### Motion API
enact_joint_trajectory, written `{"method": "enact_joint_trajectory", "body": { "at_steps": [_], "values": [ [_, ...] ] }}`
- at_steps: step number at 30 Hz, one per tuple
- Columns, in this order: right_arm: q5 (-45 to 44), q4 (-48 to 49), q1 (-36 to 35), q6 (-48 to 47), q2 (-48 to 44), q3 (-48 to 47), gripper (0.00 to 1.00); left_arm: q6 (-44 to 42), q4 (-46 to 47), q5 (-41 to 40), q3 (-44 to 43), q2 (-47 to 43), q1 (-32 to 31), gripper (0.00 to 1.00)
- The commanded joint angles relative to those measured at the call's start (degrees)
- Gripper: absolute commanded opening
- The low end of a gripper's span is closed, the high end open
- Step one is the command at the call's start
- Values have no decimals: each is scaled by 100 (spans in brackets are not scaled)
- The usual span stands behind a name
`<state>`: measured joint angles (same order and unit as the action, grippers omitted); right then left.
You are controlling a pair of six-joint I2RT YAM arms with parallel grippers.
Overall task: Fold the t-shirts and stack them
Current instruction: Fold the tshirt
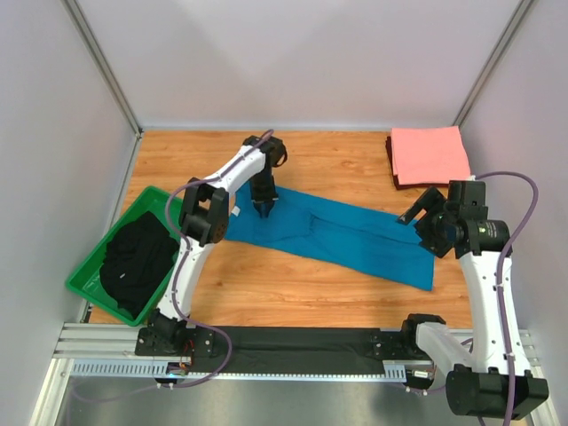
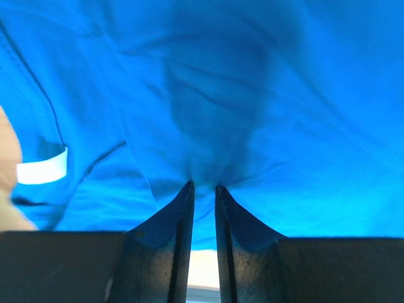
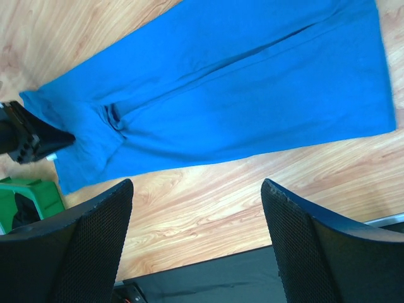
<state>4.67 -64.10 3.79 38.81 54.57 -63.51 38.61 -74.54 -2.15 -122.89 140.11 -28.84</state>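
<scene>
The teal-blue t-shirt point(image 1: 337, 232) lies as a long strip, folded lengthwise, on the wooden table point(image 1: 266, 293). Its collar end is under the left pincer point(image 1: 264, 209) and its hem end is just beside the right pincer point(image 1: 417, 213). The left pincer is slightly open just over the cloth, with creases fanning out from its tips. The white neck label point(image 2: 41, 168) sits off to its left. The right pincer is released, jaws wide, with nothing between them.

A shallow pinch here may catch only the top layer. A lift then could peel that layer away and undo the lengthwise fold, or the cloth could slip free partway. With the hem end unheld, pulling the collar end over would likely skew the strip instead of folding it square. The folded salmon-pink t-shirt point(image 1: 430, 153) lies just beyond the right pincer, where a wide swing could scuff it out of shape. The green tray point(image 1: 89, 266) of dark clothes sits well off to the left pincer's left and seems out of harm's way.
</scene>
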Motion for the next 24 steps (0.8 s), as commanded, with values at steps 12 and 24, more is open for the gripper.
{"method": "enact_joint_trajectory", "body": {
  "at_steps": [12,24],
  "values": [
    [-458,379,-300,-268,509,725,81,508,2770,1472,-509,-817,898,33],
    [-643,1109,-353,-190,1582,1928,55,411,2252,1376,1172,-1128,766,31]
  ]
}}
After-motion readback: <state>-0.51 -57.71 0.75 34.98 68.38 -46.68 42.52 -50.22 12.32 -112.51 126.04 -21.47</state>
